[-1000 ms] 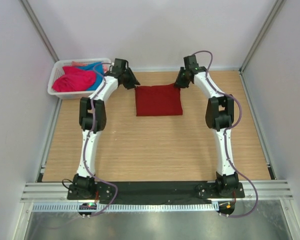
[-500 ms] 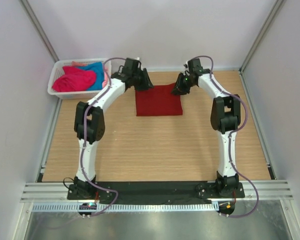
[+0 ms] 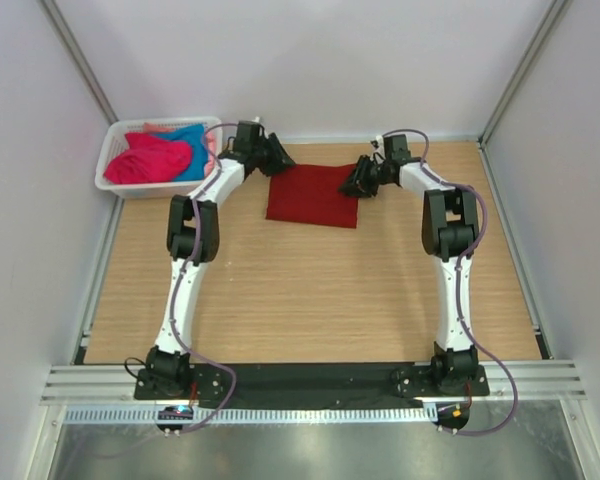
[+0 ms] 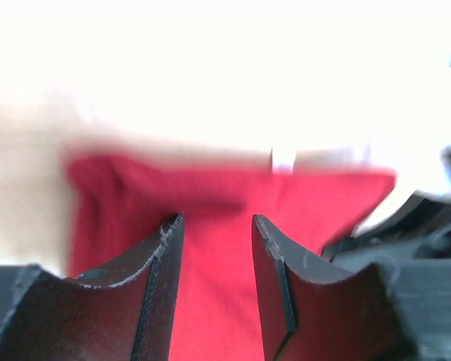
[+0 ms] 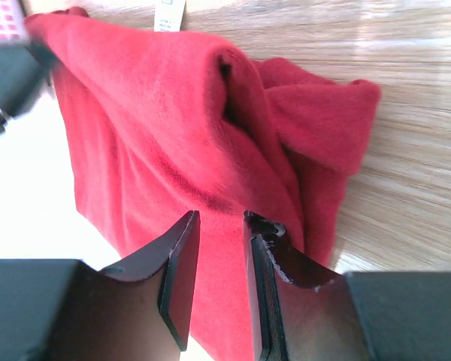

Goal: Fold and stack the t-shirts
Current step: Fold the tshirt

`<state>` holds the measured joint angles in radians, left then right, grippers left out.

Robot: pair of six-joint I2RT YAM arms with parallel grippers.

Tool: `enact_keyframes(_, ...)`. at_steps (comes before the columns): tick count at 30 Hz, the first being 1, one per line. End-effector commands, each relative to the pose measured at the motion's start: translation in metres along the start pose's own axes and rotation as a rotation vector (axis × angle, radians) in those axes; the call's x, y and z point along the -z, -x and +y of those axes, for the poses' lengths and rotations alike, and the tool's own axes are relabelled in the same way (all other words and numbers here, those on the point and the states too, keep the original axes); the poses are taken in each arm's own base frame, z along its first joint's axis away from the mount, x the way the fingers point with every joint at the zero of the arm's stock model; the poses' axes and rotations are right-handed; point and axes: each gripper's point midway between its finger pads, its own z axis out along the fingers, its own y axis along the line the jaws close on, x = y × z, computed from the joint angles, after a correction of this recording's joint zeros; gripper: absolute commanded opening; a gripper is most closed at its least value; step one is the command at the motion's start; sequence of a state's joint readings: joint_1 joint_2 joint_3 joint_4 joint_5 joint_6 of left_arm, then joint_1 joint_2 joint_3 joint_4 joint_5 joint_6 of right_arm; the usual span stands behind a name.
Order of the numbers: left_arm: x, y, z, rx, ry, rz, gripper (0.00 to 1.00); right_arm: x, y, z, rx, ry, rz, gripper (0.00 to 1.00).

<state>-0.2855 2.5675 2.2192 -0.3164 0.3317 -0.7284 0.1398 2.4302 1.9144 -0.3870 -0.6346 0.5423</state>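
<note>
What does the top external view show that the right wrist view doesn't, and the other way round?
Only the top external view shows the whole white basket in the far left corner, holding the pink shirt and the turquoise shirt, plus both arms in full. Only the right wrist view shows the small white neck label and a bunched fold of cloth just beyond the right gripper. Both show the dark red shirt lying on the wooden table.
</note>
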Motion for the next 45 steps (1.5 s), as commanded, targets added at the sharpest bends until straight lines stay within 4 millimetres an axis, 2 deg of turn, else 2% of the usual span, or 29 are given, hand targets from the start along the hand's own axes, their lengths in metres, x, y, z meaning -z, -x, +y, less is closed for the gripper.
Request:
enact_keyframes(1,-0.001,0.054,-0.022,0.015,-0.122,-0.141,0.44,0.001,0.011,0.013,-0.002,0.074,-0.042,0.38)
enact_keyframes(5,0.005,0.075,-0.044,0.072,-0.236,-0.19,0.48,0.004,0.013,0.013,0.005,0.059,-0.032,0.38)
enact_keyframes(9,0.012,0.077,-0.05,0.066,-0.244,-0.189,0.48,0.011,0.029,0.031,0.006,0.104,-0.072,0.4)
enact_keyframes(10,0.021,0.077,-0.06,0.051,-0.269,-0.173,0.47,0.013,0.037,0.044,0.029,0.152,-0.099,0.41)
enact_keyframes(12,0.028,0.062,-0.058,0.023,-0.233,-0.121,0.47,0.016,0.05,0.058,0.018,0.208,-0.145,0.42)
enact_keyframes(13,0.05,0.067,-0.074,-0.015,-0.24,-0.132,0.47,0.016,0.053,0.062,0.011,0.224,-0.155,0.43)
enact_keyframes(14,0.058,0.057,-0.08,-0.041,-0.225,-0.109,0.47,0.014,0.054,0.062,-0.007,0.238,-0.154,0.43)
enact_keyframes(15,0.058,0.038,-0.065,-0.045,-0.175,-0.07,0.47,0.013,0.057,0.062,-0.008,0.244,-0.16,0.43)
enact_keyframes(16,0.069,0.034,-0.069,-0.1,-0.157,-0.074,0.47,0.013,0.06,0.063,-0.006,0.247,-0.167,0.43)
enact_keyframes(17,0.094,0.039,-0.085,-0.126,-0.152,-0.109,0.48,0.01,0.062,0.06,-0.013,0.239,-0.172,0.43)
enact_keyframes(18,0.092,0.012,-0.075,-0.131,-0.12,-0.06,0.48,0.005,0.062,0.054,-0.029,0.238,-0.173,0.43)
enact_keyframes(20,0.108,-0.002,-0.083,-0.186,-0.108,-0.058,0.48,0.0,0.064,0.046,-0.046,0.245,-0.182,0.43)
enact_keyframes(21,0.106,-0.019,-0.083,-0.205,-0.097,-0.031,0.48,-0.005,0.068,0.04,-0.049,0.257,-0.195,0.43)
enact_keyframes(22,0.101,-0.042,-0.065,-0.204,-0.058,0.016,0.48,-0.008,0.071,0.034,-0.06,0.261,-0.202,0.43)
enact_keyframes(24,0.098,-0.062,-0.054,-0.219,-0.036,0.057,0.48,-0.013,0.075,0.027,-0.06,0.278,-0.218,0.43)
enact_keyframes(25,0.094,-0.079,-0.038,-0.206,-0.01,0.096,0.47,-0.02,0.075,0.013,-0.088,0.273,-0.218,0.43)
enact_keyframes(27,0.09,-0.089,-0.024,-0.214,0.013,0.108,0.47,-0.022,0.081,0.005,-0.09,0.298,-0.25,0.44)
enact_keyframes(29,0.088,-0.099,-0.005,-0.229,0.054,0.124,0.47,-0.028,0.081,-0.016,-0.153,0.307,-0.248,0.44)
enact_keyframes(32,0.082,-0.11,0.024,-0.231,0.131,0.141,0.46,-0.027,0.087,-0.022,-0.168,0.349,-0.252,0.45)
enact_keyframes(34,0.077,-0.117,0.039,-0.22,0.157,0.162,0.46,-0.024,0.09,-0.013,-0.154,0.376,-0.25,0.47)
enact_keyframes(37,0.075,-0.118,0.052,-0.22,0.2,0.197,0.45,-0.013,0.096,0.003,-0.143,0.409,-0.245,0.49)
enact_keyframes(38,0.08,-0.122,0.051,-0.215,0.211,0.225,0.44,-0.009,0.096,0.009,-0.139,0.418,-0.237,0.5)
enact_keyframes(40,0.088,-0.108,0.029,-0.202,0.179,0.21,0.44,0.008,0.104,0.027,-0.126,0.419,-0.243,0.52)
enact_keyframes(41,0.103,-0.1,0.014,-0.196,0.169,0.2,0.44,0.015,0.109,0.033,-0.123,0.406,-0.26,0.53)
enact_keyframes(43,0.121,-0.089,-0.01,-0.18,0.151,0.18,0.45,0.038,0.113,0.05,-0.114,0.368,-0.271,0.54)
enact_keyframes(44,0.142,-0.082,-0.026,-0.166,0.139,0.164,0.47,0.045,0.115,0.053,-0.117,0.342,-0.28,0.56)
enact_keyframes(45,0.152,-0.081,-0.033,-0.145,0.135,0.163,0.49,0.047,0.109,0.042,-0.144,0.258,-0.27,0.59)
